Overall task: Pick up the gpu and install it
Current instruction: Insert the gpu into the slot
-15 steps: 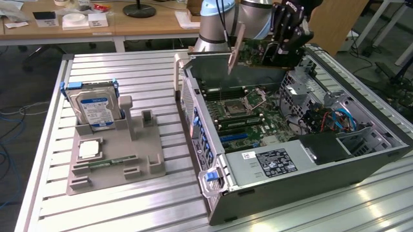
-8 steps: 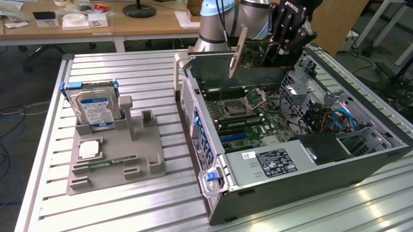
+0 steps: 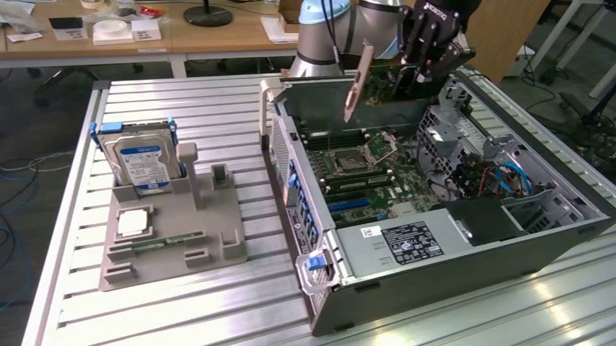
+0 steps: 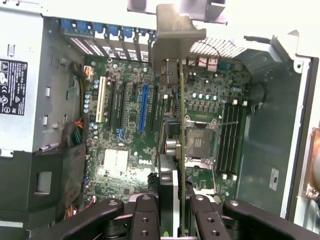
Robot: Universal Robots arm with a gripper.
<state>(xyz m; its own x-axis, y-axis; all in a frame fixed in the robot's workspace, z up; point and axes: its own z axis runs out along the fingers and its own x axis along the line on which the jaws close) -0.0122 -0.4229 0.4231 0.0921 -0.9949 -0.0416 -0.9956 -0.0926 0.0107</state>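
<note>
The claw (image 3: 423, 68) is clamped on the gpu (image 3: 385, 81), a finger pressed to each face of the card. In the wrist view the card (image 4: 171, 135) runs edge-on straight out from between the two black fingers (image 4: 145, 217). Its pale metal bracket (image 4: 174, 35) is at the end farthest from the claw (image 4: 172, 210). In the exterior view that bracket (image 3: 364, 79) hangs tilted just beside the claw, toward the exterior view's left.

Directly below the claw is the open computer case (image 3: 462, 285), lying on its side with the motherboard (image 3: 385, 194) facing up. The card is held clear of the board, up near the case's rim, and is seated in no slot. Looking down past the claw, the long blue expansion slot (image 4: 145, 107) lies on one side of the card's edge. The CPU socket (image 4: 199, 140) lies on the other, with the memory slots (image 4: 227, 135) beyond it (all of them under the card, none touching it). The power supply (image 3: 409, 245), with its dark label, fills the end of the case well away from the claw.

Well apart from the claw, toward the exterior view's left, a grey parts holder (image 3: 216, 216) rests on the slatted aluminium table (image 3: 192, 101). A hard drive (image 3: 143, 162) with a blue-and-white label stands upright in it. A silver processor chip (image 3: 133, 223) and a narrow green memory stick (image 3: 169, 244) lie flat in its nearer recesses.
</note>
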